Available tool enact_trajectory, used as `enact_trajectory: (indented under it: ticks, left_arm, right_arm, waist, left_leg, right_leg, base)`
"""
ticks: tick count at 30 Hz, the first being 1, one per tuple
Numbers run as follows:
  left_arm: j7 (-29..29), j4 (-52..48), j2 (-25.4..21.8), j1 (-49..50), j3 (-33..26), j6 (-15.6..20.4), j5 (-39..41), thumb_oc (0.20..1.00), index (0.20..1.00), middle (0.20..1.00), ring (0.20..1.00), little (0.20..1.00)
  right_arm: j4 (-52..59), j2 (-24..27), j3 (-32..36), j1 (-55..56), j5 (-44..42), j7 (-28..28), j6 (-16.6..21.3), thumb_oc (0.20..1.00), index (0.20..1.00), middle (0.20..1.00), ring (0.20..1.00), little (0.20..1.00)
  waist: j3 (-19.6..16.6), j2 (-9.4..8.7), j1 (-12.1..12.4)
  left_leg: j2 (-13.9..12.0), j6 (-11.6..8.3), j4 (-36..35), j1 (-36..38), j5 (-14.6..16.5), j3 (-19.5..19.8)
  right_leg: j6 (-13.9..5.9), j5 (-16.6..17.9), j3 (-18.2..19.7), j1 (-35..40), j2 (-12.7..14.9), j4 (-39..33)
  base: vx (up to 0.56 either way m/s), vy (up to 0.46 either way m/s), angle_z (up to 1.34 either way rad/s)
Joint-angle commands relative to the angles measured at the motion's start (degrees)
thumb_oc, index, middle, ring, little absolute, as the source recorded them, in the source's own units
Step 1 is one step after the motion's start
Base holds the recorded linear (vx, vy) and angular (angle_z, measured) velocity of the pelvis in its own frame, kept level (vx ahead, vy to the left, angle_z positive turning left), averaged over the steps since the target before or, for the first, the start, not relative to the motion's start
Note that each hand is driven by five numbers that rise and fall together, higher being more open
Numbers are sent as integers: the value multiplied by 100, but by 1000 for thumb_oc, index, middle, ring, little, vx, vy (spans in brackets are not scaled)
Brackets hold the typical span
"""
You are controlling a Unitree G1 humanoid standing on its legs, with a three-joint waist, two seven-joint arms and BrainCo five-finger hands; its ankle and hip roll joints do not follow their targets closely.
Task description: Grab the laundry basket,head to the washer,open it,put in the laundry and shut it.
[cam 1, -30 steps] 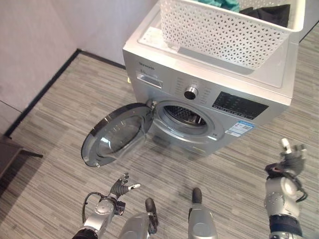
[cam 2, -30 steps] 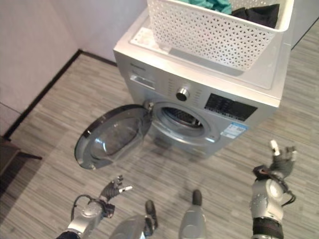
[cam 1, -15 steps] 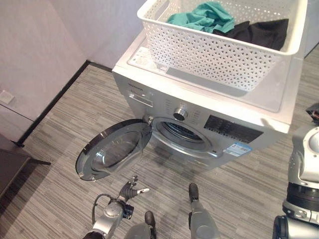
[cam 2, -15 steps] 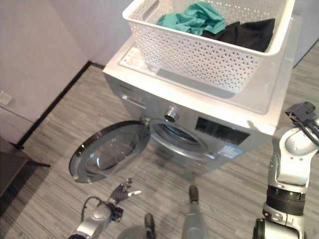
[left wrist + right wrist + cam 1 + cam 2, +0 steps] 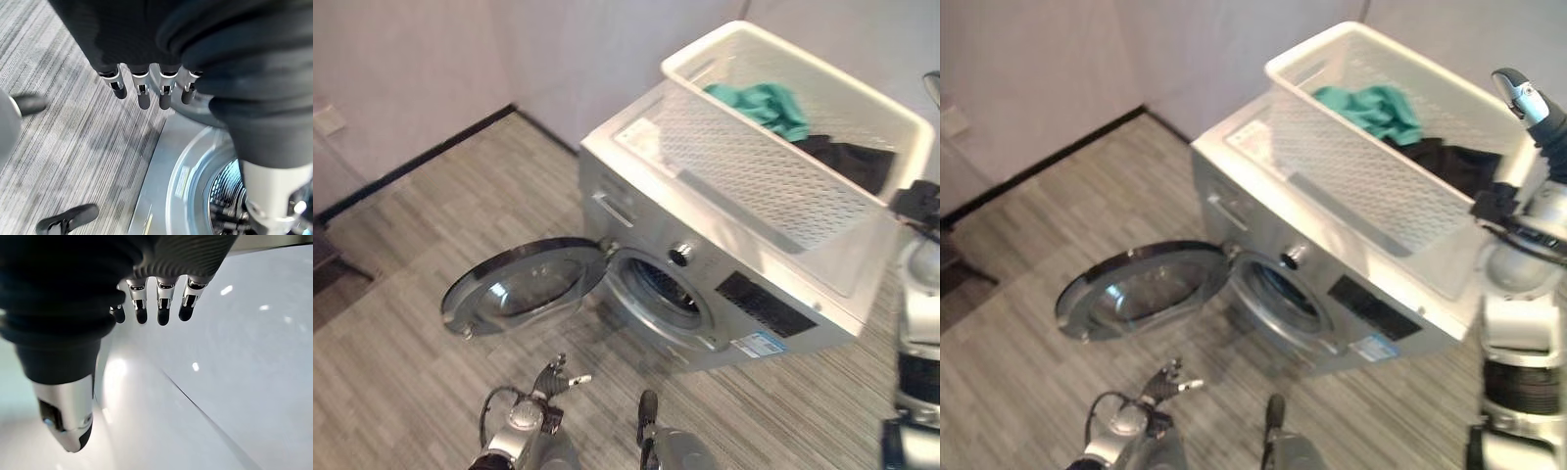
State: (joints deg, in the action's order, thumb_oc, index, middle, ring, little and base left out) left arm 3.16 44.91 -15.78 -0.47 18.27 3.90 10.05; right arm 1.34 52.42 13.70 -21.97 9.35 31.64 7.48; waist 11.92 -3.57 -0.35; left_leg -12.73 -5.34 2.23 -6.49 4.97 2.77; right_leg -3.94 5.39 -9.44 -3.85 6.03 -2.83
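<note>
Grey plank floor [image 5: 401,255] spreads wide to your left of the washer [image 5: 724,284], whose door [image 5: 524,284] hangs open, basket [image 5: 803,137] on top, left hand [image 5: 553,377] low and right hand [image 5: 1528,103] raised, both relaxed, holding nothing.

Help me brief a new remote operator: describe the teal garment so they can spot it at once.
Find the silver washer with its round door swung open. On top sits a white lattice laundry basket. The teal garment lies crumpled at the basket's far end, beside a black garment; its bright colour sets it apart.
</note>
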Motion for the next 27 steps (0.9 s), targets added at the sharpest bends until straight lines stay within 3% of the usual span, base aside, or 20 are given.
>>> enact_trajectory:
  ticks: [1, 2, 4, 5, 7, 11, 19, 23, 27]
  left_arm:
    - [41, 119, -468, 152, -198, 317, -236, 1000, 1000, 1000, 1000, 1000]
    - [42, 125, -458, 154, -213, 323, -234, 1000, 1000, 1000, 1000, 1000]
    - [-41, 257, -600, 293, -348, 314, -79, 1000, 1000, 1000, 1000, 1000]
    - [-43, 255, -583, 301, -372, 314, -76, 1000, 1000, 1000, 1000, 1000]
    - [-99, 255, -712, 391, -333, 365, -27, 1000, 1000, 1000, 1000, 1000]
    - [-81, 348, -682, 400, -316, 416, 111, 1000, 1000, 1000, 1000, 1000]
    - [-86, 595, -441, 380, -207, 407, 381, 1000, 1000, 1000, 1000, 1000]
    - [-95, 713, -380, 388, -171, 410, 417, 1000, 1000, 1000, 1000, 1000]
    - [-49, 1091, -310, 375, -308, 390, 588, 1000, 1000, 1000, 1000, 1000]
  right_arm:
    - [-836, 610, -249, -304, -493, -727, -435, 1000, 1000, 1000, 1000, 1000]
    - [-889, 631, -310, -371, -517, -724, -416, 1000, 1000, 1000, 1000, 1000]
    - [-1732, 1128, -1186, -1034, -537, -1493, -591, 1000, 1000, 1000, 1000, 1000]
    - [-1786, 1138, -1279, -1135, -545, -1492, -575, 1000, 1000, 1000, 1000, 1000]
    - [-3067, 1474, -2388, -2237, -537, -1911, -686, 1000, 1000, 1000, 1000, 1000]
    - [-4375, 1358, -3881, -3911, -458, -2118, -709, 1000, 1000, 1000, 1000, 1000]
    - [-5168, 1107, -5061, -5124, -456, -2471, -748, 1000, 1000, 1000, 1000, 1000]
    - [-5386, 973, -5272, -5321, -560, -2577, -725, 1000, 1000, 1000, 1000, 1000]
    - [-5674, 994, -5770, -5563, -769, -3023, -700, 1000, 1000, 1000, 1000, 1000]
  waist:
    - [-488, -259, 133]
    - [-483, -258, 133]
    - [-488, -334, 262]
    - [-482, -322, 249]
    - [-484, -410, 361]
    - [-514, -424, 404]
    - [-537, -430, 470]
    - [-500, -401, 486]
    - [-423, -394, 506]
  left_leg:
    - [251, 82, 436, 89, 3, -316]
    - [257, 87, 425, 109, 2, -337]
    - [319, 133, 287, 293, 4, -464]
    - [320, 135, 275, 310, 2, -481]
    - [333, 136, 188, 409, -23, -561]
    - [313, 100, 45, 469, -90, -609]
    - [241, -36, -326, 395, -373, -509]
    - [216, -72, -449, 322, -481, -413]
    - [172, -124, -552, 173, -618, -305]
  right_leg:
    - [-320, -740, 94, 123, 491, 615]
    - [-325, -737, 112, 128, 498, 609]
    - [-387, -670, 161, 129, 565, 586]
    - [-389, -668, 176, 132, 567, 583]
    - [-431, -603, 149, 155, 599, 522]
    - [-468, -556, 69, 189, 597, 394]
    - [-459, -547, -182, 181, 510, 200]
    - [-453, -551, -278, 147, 480, 171]
    - [-425, -572, -398, 50, 440, 155]
  base:
    - [63, 99, -79]
    - [61, 109, -60]
    - [38, 86, -24]
    - [16, 36, -37]
    - [27, 30, -20]
    - [27, 9, -9]
    - [24, -30, 7]
    - [-2, -21, 20]
    - [-14, -23, 19]
